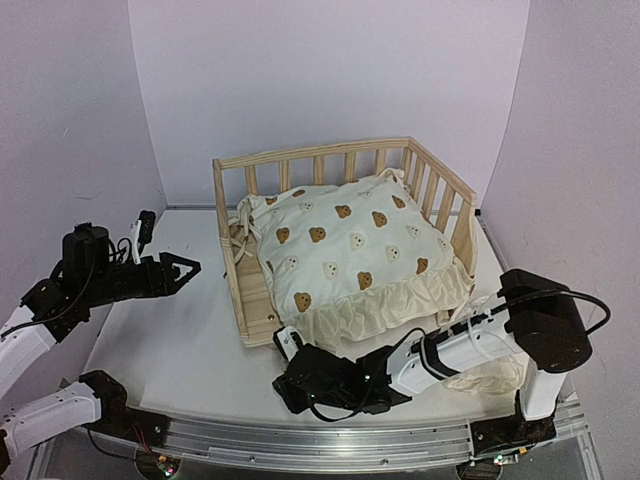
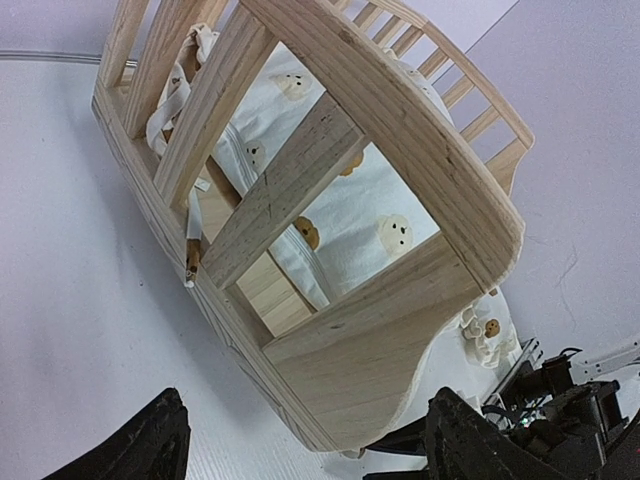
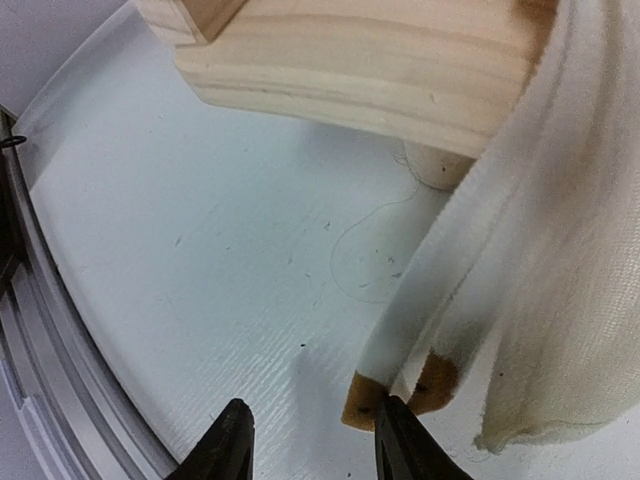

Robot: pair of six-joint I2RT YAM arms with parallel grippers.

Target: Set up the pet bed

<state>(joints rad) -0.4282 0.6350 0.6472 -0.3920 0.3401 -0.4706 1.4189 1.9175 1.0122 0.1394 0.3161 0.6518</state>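
The pet bed [image 1: 300, 152] is shown at mid-counter [image 1: 170, 340], open side turned to the arm bases, with a cushion [image 1: 345, 245] inside. The left claw [image 1: 187, 271] is held wide apart to the bed's left, clear of the side rail. The right claw [image 3: 312, 448], partly apart and gripping nothing, is set low at the bed's near-left corner, with a cushion tie [image 3: 385, 395] just beside one finger.

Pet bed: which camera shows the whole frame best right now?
Top external: the pet bed shows whole there, three slatted rails with the cushion inside. Left wrist gives only its side rail close up, cushion behind the slats. Right wrist catches just a stretch of its base edge and one round foot.
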